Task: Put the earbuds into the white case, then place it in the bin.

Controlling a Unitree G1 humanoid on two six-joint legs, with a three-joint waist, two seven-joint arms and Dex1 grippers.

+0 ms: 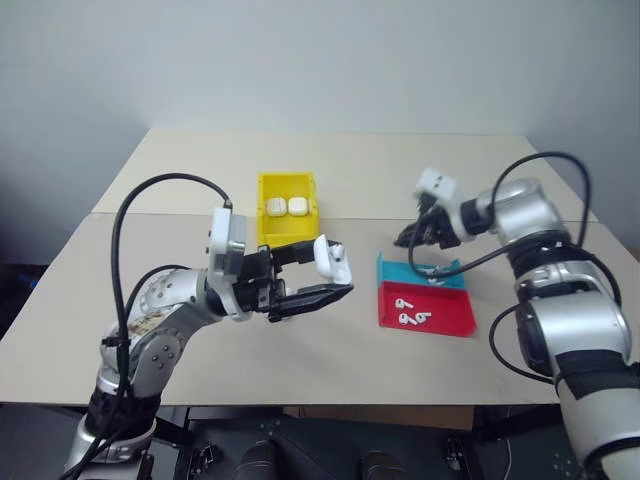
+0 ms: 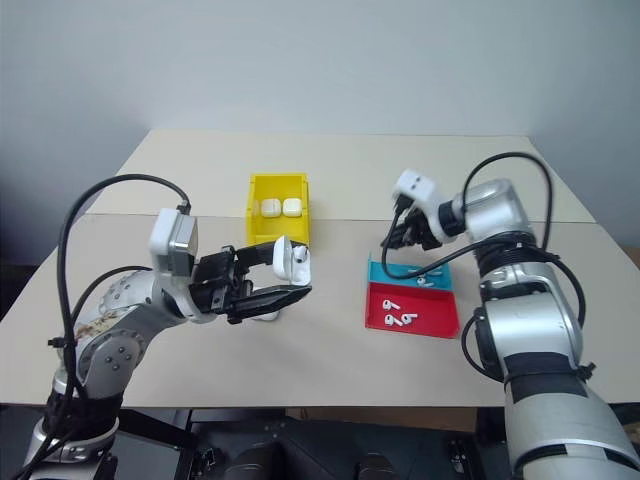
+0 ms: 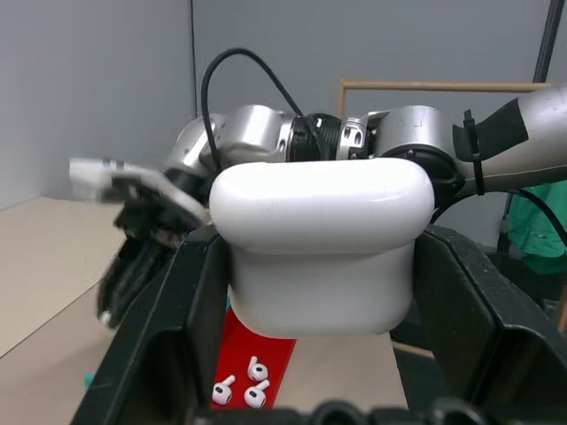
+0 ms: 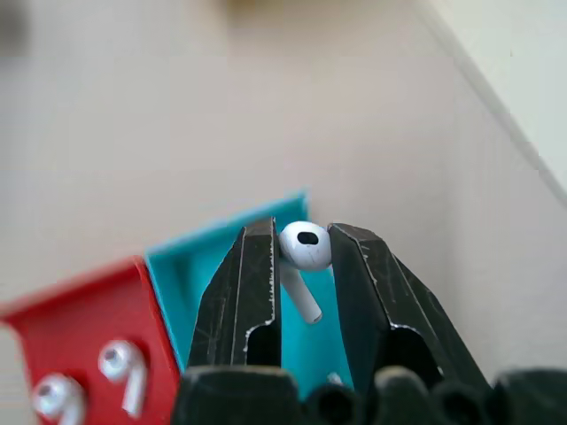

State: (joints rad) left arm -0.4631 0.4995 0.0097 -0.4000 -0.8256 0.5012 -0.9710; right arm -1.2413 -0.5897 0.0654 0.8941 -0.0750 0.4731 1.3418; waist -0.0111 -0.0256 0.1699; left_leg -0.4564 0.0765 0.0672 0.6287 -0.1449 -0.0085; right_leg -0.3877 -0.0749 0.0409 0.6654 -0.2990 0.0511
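Observation:
My left gripper (image 1: 336, 272) is shut on the white case (image 1: 330, 258), held in the air over the table in front of the yellow bin (image 1: 263, 215). In the left wrist view the case (image 3: 323, 248) sits between both black fingers. My right gripper (image 1: 412, 236) hovers above the teal tray (image 1: 395, 270), shut on one earbud (image 4: 306, 247) pinched by its head, stem hanging down. Several more earbuds (image 1: 408, 311) lie in the red tray (image 1: 450, 320), and at least two earbuds lie in the teal tray.
Two white cases (image 1: 287, 206) lie inside the yellow bin. The red and teal trays sit side by side to the right of the held case. The right arm's black cable (image 1: 470, 262) loops low over the teal tray.

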